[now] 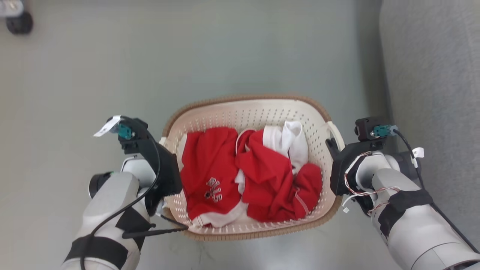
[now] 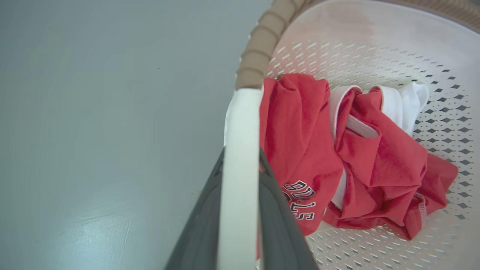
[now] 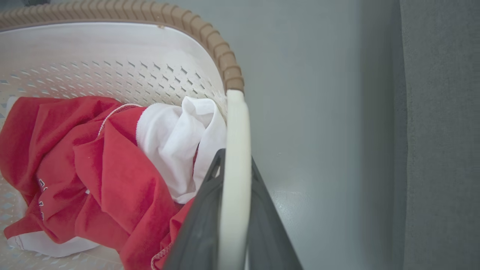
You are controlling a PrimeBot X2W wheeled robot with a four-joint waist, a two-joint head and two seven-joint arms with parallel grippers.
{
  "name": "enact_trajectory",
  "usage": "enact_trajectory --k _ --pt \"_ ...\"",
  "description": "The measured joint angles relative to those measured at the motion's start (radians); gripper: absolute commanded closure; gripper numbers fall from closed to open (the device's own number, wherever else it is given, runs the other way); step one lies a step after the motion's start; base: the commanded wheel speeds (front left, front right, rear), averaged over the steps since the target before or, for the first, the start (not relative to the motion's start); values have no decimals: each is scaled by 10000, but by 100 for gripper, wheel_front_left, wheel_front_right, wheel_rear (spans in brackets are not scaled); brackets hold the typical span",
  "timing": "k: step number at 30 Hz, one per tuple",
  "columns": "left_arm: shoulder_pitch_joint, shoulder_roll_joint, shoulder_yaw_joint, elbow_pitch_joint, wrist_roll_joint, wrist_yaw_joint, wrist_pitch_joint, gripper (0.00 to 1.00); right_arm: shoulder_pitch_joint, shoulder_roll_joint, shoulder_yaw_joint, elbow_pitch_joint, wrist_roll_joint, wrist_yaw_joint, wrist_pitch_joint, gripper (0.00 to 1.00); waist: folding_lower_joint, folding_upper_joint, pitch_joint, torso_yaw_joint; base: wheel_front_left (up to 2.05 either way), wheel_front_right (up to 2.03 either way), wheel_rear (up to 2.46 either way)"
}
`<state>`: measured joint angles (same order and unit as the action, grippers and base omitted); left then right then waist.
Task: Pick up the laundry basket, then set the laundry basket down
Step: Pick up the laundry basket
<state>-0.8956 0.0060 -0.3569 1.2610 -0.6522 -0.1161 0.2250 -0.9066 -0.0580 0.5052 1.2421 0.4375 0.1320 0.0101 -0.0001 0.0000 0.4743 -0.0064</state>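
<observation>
The laundry basket (image 1: 240, 100) is cream with perforated walls and a brown woven-look rim, and it sits between my two arms over the grey floor. Red and white clothes (image 1: 225, 172) fill its bottom. My left gripper (image 1: 165, 144) is shut on the basket's white left handle (image 2: 240, 123), one dark finger on each side of the strip (image 2: 242, 159). My right gripper (image 1: 332, 146) is shut the same way on the white right handle (image 3: 237, 123), its fingers flanking the strip (image 3: 234, 157). Whether the basket touches the floor I cannot tell.
A grey upholstered surface (image 1: 431, 75) runs along the right side, close to my right arm. A black wheel (image 1: 18, 22) sits on the floor at the far left. Smooth grey floor (image 1: 112, 67) lies ahead and to the left of the basket.
</observation>
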Motion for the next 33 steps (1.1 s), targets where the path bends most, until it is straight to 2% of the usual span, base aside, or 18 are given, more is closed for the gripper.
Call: enact_trajectory --k 16,33 --pt "606 6 -169 153 -765 0 951 100 410 71 234 111 815 0 1609 100 -1 1 -1918 -140 0 0 0" --pt "1130 21 -382 265 -1095 0 1622 100 923 104 468 107 1450 0 2502 100 0 0 -3691 -239 0 0 0"
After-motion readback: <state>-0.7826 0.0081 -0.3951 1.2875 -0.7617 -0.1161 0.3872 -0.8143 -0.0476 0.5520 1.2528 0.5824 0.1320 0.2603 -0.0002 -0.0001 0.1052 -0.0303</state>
